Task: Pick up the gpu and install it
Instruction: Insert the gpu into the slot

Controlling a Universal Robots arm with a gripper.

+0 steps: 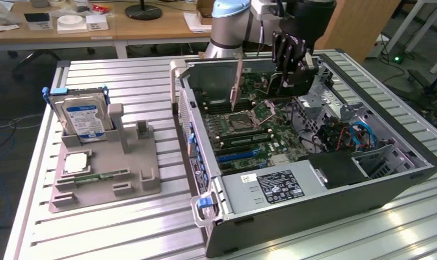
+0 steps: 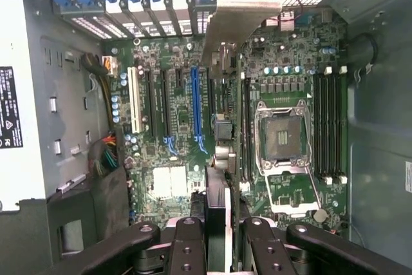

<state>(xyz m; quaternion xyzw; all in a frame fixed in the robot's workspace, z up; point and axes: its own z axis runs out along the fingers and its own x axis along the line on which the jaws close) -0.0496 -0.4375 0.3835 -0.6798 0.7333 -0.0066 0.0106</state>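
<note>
The install step is under way. The gripper (image 1: 289, 76) is hanging inside the open case (image 1: 313, 216), and its fingers (image 2: 188, 246) are clamping the gpu (image 2: 217, 201) between them, one on each face, so the card is standing on edge. In the wrist view the card is running straight out from between the fingers, with its pale bracket (image 2: 241, 20) at the far end, toward the row of rear openings. The board (image 2: 174, 181) is lying beyond the fingertips. The blue slot (image 2: 196, 104) is sitting just to one side of the card's line and the socket (image 2: 283, 136) to the other.

As I judge it, the card is being lined up over the slots rather than already seated, because the exterior view is showing the fingers well above the board. Seating it calls for three things. The card's lower edge has to sit parallel to the chosen slot and directly over it. The bracket has to meet its rear opening. The press then has to go straight down without tilting.

Several things are hard to read. The connector edge is facing away from the wrist camera. The card itself is covering the slot directly under it, so I cannot tell which slot it is over, or whether it is touching one. The finger bases are being cut off by the frame edge. In the exterior view the dark card is blending into the board behind it.
</note>
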